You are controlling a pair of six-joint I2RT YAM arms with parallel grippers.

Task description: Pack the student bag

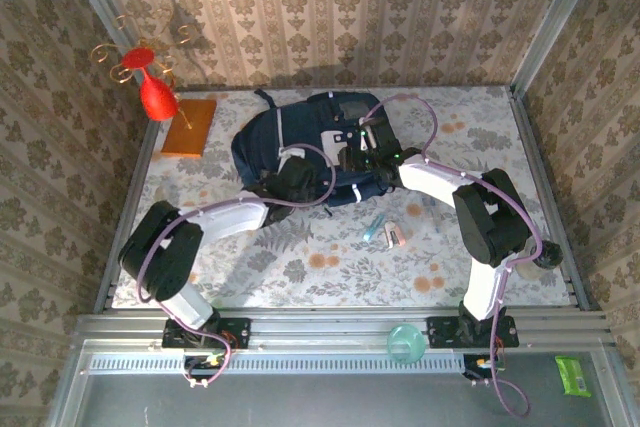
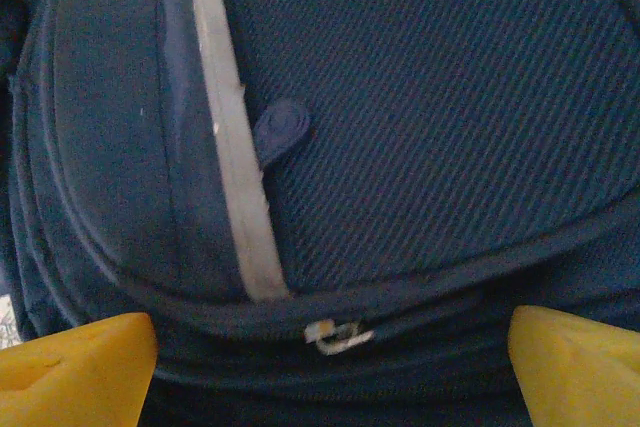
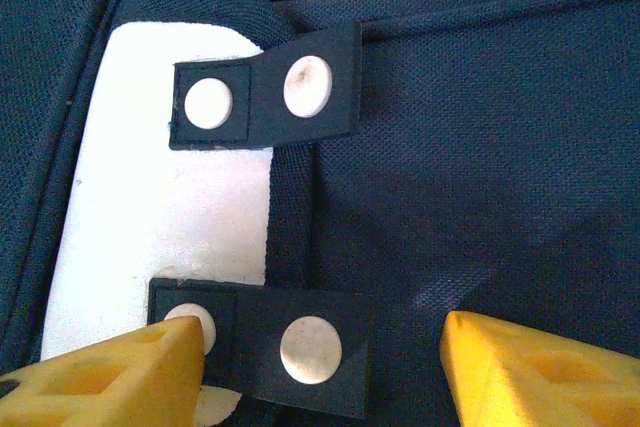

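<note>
Clutter round student bag [image 1: 300, 142]: red vase [image 1: 157, 95] + orange board [image 1: 190, 125] at back-left corner, apart from bag; teal pen [image 1: 374, 230] & small pink-white block [image 1: 393, 237] just beside each other on table [image 1: 300, 267], near bag's front-right, btwn the 2 arms; teal cup [image 1: 404, 340] on front rail; green packet [image 1: 573, 375] lower right. Bag lies flat at centre-back of table, zip looks shut in left wrist view, contents hidden. Left gripper [image 2: 330, 367] at bag's near edge, fingers wide apart, holding nothing; 1 zip pull [image 2: 335, 335] btwn them, 1 pale stripe [image 2: 235, 147] beyond. Right gripper [image 3: 325, 377] over white patch [image 3: 170, 207], fingers apart, not clamped; 2 black tabs [image 3: 265, 87], 4 pale snaps [image 3: 308, 85] total.
</note>
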